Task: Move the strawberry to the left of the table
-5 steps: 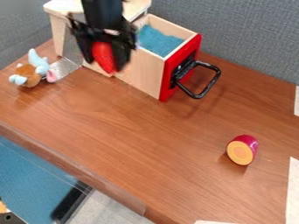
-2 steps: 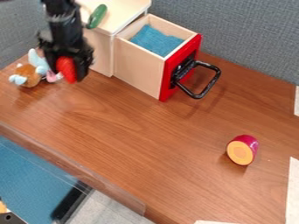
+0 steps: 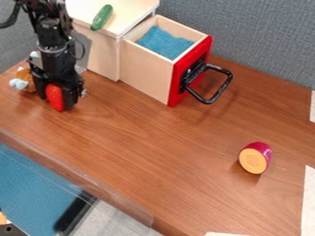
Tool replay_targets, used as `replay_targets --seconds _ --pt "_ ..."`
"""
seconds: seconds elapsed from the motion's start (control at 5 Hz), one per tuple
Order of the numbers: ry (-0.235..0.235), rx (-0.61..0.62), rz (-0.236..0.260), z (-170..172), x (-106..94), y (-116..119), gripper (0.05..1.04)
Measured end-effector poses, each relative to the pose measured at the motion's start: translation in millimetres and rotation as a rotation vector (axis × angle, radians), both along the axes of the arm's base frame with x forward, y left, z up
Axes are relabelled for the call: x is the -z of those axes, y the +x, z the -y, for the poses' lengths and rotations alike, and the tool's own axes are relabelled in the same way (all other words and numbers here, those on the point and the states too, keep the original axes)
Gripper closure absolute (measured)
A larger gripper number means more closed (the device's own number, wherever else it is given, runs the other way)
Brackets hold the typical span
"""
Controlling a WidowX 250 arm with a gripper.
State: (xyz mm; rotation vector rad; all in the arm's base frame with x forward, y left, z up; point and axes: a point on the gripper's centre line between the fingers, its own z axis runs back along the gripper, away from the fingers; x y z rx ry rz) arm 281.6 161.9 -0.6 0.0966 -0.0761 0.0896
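At the left part of the wooden table (image 3: pixel 148 138), my black gripper (image 3: pixel 56 100) hangs low and is shut on the red strawberry (image 3: pixel 55 97). The strawberry points downward between the two fingers, close to the tabletop. Whether its tip touches the wood I cannot tell.
Behind the gripper at left is a partly hidden brown and light-blue plush toy (image 3: pixel 25 79). A wooden cabinet (image 3: pixel 103 53) with a green cucumber (image 3: pixel 102 17) on top adjoins an open drawer (image 3: pixel 148 73) with a red front. A cut purple-and-orange toy (image 3: pixel 254 158) lies at right.
My gripper has moved left and then down toward the table, carrying the strawberry. The cabinet top and cucumber have come into view, and the arm now covers much of the plush toy.
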Motion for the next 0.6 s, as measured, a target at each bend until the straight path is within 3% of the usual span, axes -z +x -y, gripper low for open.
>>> replay_targets --seconds 0.2,0.4,0.6 --pt "-0.008 -0.008 0.002 -3 0.4 -5 0.263" --pt "-0.026 -0.020 0.020 -2 -15.6 -10 0.079" --pt "-0.029 -0.003 0.061 3 -43.0 -13 0.080"
